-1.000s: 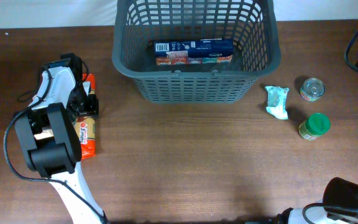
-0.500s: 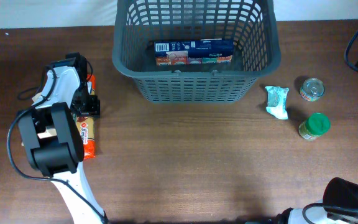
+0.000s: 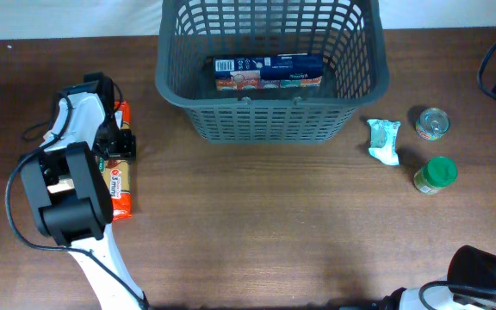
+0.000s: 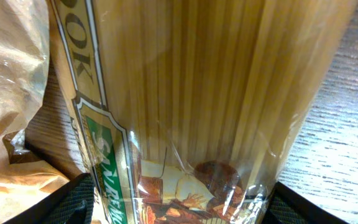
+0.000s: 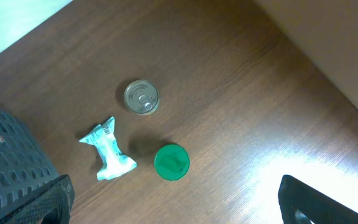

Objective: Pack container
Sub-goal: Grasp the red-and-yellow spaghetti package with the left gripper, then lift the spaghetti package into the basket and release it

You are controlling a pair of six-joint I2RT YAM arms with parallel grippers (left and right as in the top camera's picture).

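Observation:
The dark grey basket (image 3: 166,86) stands at the back middle of the table, and its corner shows in the right wrist view (image 5: 5,168). A blue box (image 3: 269,64) and a red-and-white box (image 3: 269,82) lie inside it. My left gripper (image 3: 114,146) is at the left side, closing on a long clear spaghetti packet (image 3: 119,185) that lies on the table. In the left wrist view the packet (image 4: 185,93) fills the space between the fingers (image 4: 182,205). My right gripper (image 5: 176,205) is open and empty, high above the right side.
A teal-and-white wrapped packet (image 3: 383,140), a tin can (image 3: 432,122) and a green-lidded jar (image 3: 437,174) stand right of the basket; they also show in the right wrist view (image 5: 107,157), (image 5: 141,98), (image 5: 171,162). A crinkled brown wrapper (image 4: 11,93) lies beside the spaghetti.
My left gripper shifted slightly up and right with the packet, then came back to where it was. The right arm has not moved.

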